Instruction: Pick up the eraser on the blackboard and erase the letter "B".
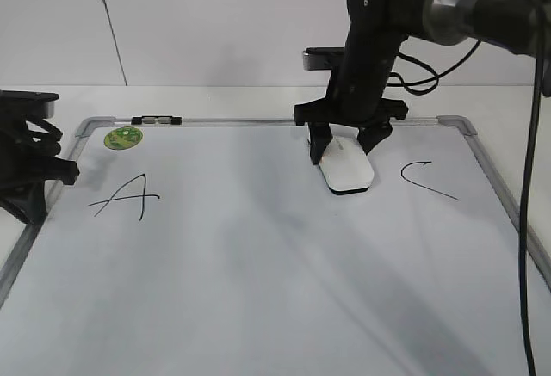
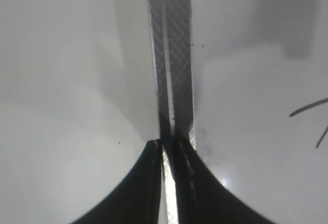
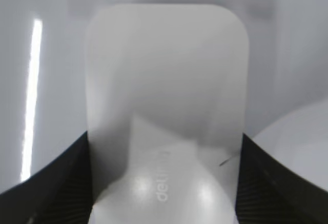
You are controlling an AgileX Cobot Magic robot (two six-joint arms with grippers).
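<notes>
The white eraser [image 1: 347, 169] lies flat on the blackboard [image 1: 258, 273], between the letter A [image 1: 127, 195] and the letter C [image 1: 426, 178]. My right gripper [image 1: 344, 145] stands over the eraser's far end, with a finger pressed on each long side. In the right wrist view the eraser [image 3: 166, 106] fills the gap between the right gripper's jaws [image 3: 164, 142]. No letter B shows; only a short black stroke [image 3: 225, 160] sits at the eraser's right edge. My left gripper [image 1: 62, 172] is shut and empty at the board's left edge, and its jaws [image 2: 165, 144] hang over the grey frame [image 2: 171, 55].
A round green sticker [image 1: 122, 138] sits near the board's far left corner, and a small black clip [image 1: 159, 120] lies on the top frame. A black cable [image 1: 525, 221] hangs down at the right edge. The right arm's body rises above the board's far middle.
</notes>
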